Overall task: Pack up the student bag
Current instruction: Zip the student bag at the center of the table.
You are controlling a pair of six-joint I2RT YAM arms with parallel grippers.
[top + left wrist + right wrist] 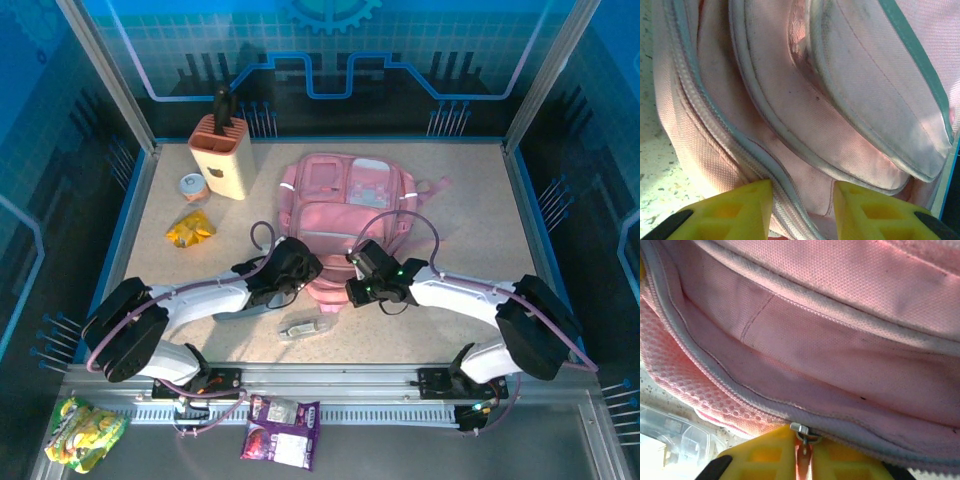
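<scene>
Appeared to be a robotics lab cell. Enclosed by aluminium posts (108, 72) and a blue back panel (420, 40) printed with gear and circuit motifs. Fitted with a speckled surface (470, 230) and a slotted rail (330, 385) bearing the left arm (190, 300) and right arm (470, 295).

Student bag (340, 215): large pink fabric backpack, flat at table (470, 200) centre, front up, zippered pockets, pale printed panel at far end

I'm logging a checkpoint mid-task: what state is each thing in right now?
student bag, lying flat, front up
left end effector, partly open, against the bag
right end effector, shut on zipper pull
utensil holder, upright
clear case, lying flat
</scene>
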